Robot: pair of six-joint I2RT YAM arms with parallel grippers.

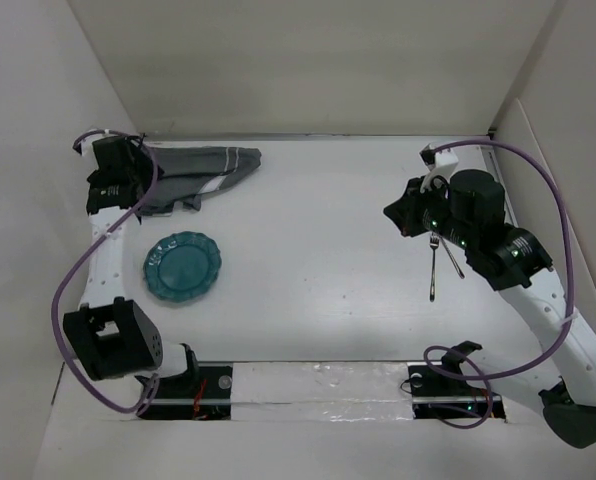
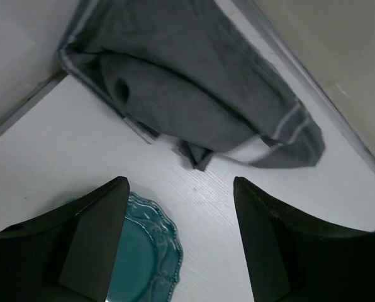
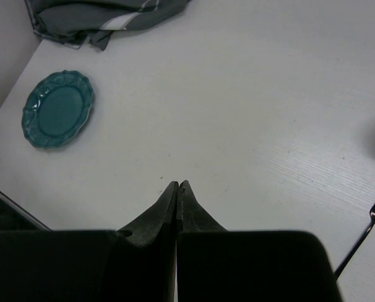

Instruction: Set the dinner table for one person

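The white bench [image 1: 318, 260] fills the view ahead of the two arm bases, closed in by pale walls on the far side and on both flanks. The left claw [image 2: 180, 189] is spread wide with nothing between its fingers. It hangs above the far-left corner, where a crumpled dark grey cloth [image 2: 200, 82] with white stripes lies against the wall. Nearer than the cloth and apart from it, a teal plate [image 1: 182, 267] with a scalloped rim lies flat on the bench. The right claw [image 3: 177, 185] is pressed together on nothing and is held above the bare right part of the bench, tips turned toward the plate's side. A fork [image 1: 432, 268] lies on the bench just beside the right arm, well apart from the plate.
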